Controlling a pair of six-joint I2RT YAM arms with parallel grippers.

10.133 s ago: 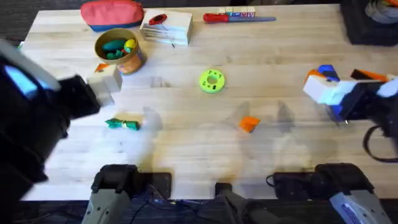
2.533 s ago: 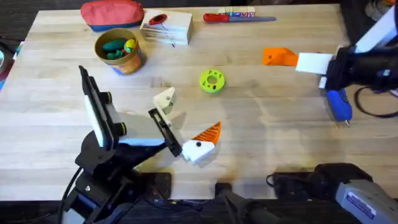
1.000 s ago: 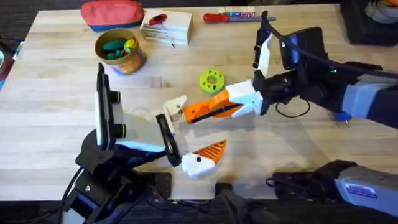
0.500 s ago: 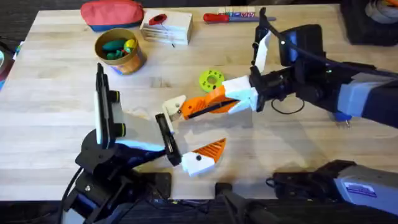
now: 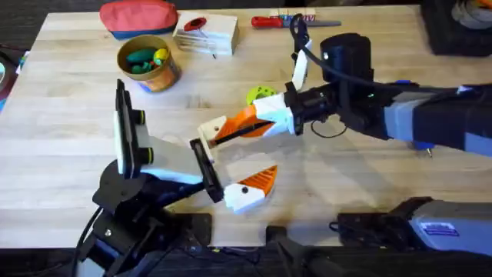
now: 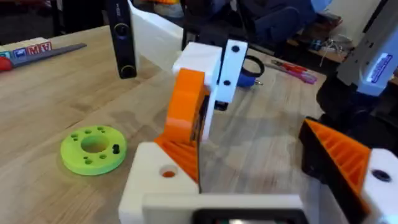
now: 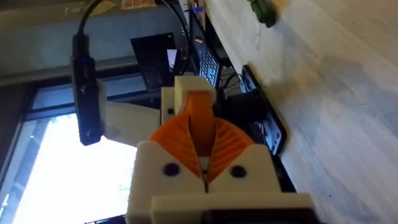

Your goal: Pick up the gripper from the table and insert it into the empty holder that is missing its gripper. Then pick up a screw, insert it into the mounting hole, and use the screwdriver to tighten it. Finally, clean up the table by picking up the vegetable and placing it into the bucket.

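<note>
My left gripper (image 5: 235,156) stands open over the table's middle. Its far finger is the bare white holder (image 5: 209,129); the near finger (image 5: 250,191) carries an orange pad. My right gripper (image 5: 240,128) reaches across from the right, shut on the small orange gripper (image 7: 200,119), whose end meets the holder (image 7: 186,87). In the left wrist view the holder (image 6: 155,186) shows an open mounting hole beside the orange wedge. The blue screwdriver (image 5: 419,144) lies at the right, mostly behind the right arm. The tan bucket (image 5: 147,63) stands at the back left. A green vegetable (image 7: 262,11) lies on the table.
A lime-green disc (image 5: 260,95) sits just behind the right gripper. At the back edge lie a red pouch (image 5: 138,17), a white box (image 5: 206,35) and a red-handled file (image 5: 269,21). The bucket holds green and yellow items.
The right gripper has carried the orange piece leftward until it meets the left arm's bare finger. The left arm has moved from the left edge to the table's middle.
</note>
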